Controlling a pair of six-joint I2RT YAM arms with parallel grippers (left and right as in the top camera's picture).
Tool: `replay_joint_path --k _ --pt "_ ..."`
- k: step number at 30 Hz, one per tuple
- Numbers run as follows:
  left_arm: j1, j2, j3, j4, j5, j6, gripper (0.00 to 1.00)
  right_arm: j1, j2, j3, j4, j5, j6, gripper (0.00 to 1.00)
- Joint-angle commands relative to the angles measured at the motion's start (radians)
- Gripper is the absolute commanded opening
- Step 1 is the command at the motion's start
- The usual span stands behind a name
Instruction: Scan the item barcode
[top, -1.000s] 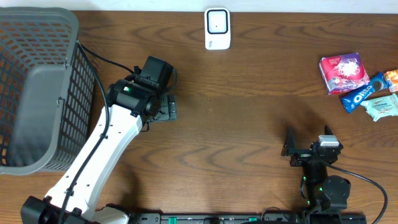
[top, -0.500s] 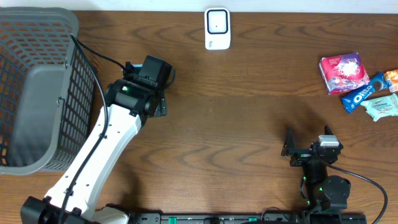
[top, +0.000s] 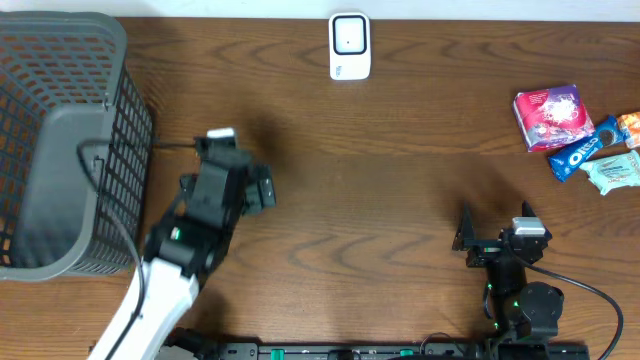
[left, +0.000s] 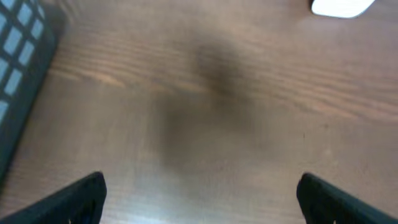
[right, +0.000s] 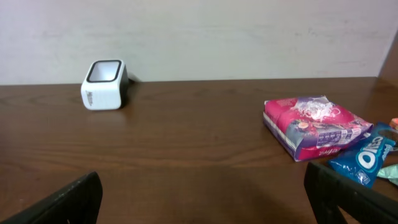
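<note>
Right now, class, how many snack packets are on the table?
4, at the overhead view's right edge: pink packet, blue Oreo pack, orange packet, pale green packet. The last two are cropped; more may be hidden.

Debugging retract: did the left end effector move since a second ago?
Yes: the left end effector pulled back toward the near edge, farther from the scanner.

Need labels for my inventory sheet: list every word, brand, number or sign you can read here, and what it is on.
"OREO": on the blue snack pack.
Pink pack: it carries print, but too small to read.
White scanner: a small dark marking on its side, too small to read.
Teal pack and orange pack: nothing legible.
</note>
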Motion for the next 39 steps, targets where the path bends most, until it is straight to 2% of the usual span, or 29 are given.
replay_joint_path --k 1,5,9,14,18,26,30,34,39 --pt "0.022 -0.123 -0.145 0.066 0.04 0.094 0.98 0.007 -0.006 -0.005 0.0 0.013 -0.011 0.99" --pt "0.081 -0.295 -0.314 0.174 0.171 0.179 0.98 0.007 -0.006 -0.005 0.001 0.013 -0.011 0.99" --pt "0.143 -0.488 -0.48 0.287 0.235 0.181 0.98 0.007 -0.006 -0.005 0.001 0.013 -0.011 0.99" --pt "0.171 -0.723 -0.638 0.381 0.254 0.174 0.98 0.007 -0.006 -0.005 0.001 0.013 -0.011 0.99" --pt "0.18 -0.864 -0.702 0.393 0.235 0.173 0.98 0.007 -0.006 -0.005 0.0 0.013 -0.011 0.99" --pt "0.186 -0.989 -0.715 0.393 0.14 0.17 0.98 0.007 -0.006 -0.005 0.001 0.013 -0.011 0.99" --pt "0.23 -1.06 -0.736 0.393 0.123 0.164 0.98 0.007 -0.006 -0.005 0.0 0.013 -0.011 0.99" --pt "0.29 -1.062 -0.777 0.465 0.127 0.113 0.98 0.007 -0.006 -0.005 0.001 0.013 -0.011 0.99" --pt "0.295 -1.062 -0.776 0.489 0.127 0.116 0.98 0.007 -0.006 -0.005 0.001 0.013 -0.011 0.99"
